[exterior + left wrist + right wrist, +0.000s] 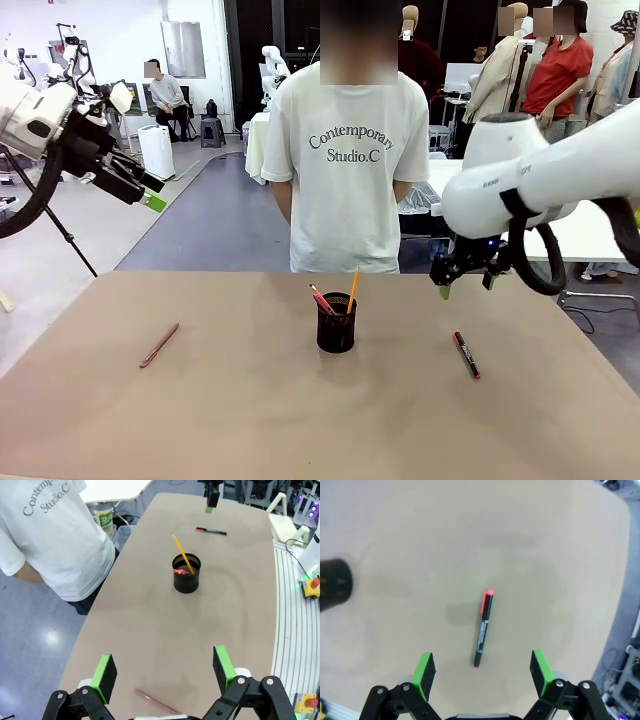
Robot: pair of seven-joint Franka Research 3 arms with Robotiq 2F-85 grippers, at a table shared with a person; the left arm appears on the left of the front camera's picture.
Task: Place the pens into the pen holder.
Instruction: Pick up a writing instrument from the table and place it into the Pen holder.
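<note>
Black with red ends, the marker (484, 627) lay on the counter (560, 555) squarely beneath the wide-open, empty right hand (481, 666), seemingly lined up for a grasp; the left hand (164, 672), likewise open, hovered over a pinkish pen (155, 702), the pen holder (186, 573) well beyond it.

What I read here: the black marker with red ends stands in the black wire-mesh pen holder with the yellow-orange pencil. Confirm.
Wrong. The black marker with red ends lies on the brown table, apart from the black wire-mesh pen holder, as the front view shows. The yellow-orange pencil does stand in it.
</note>
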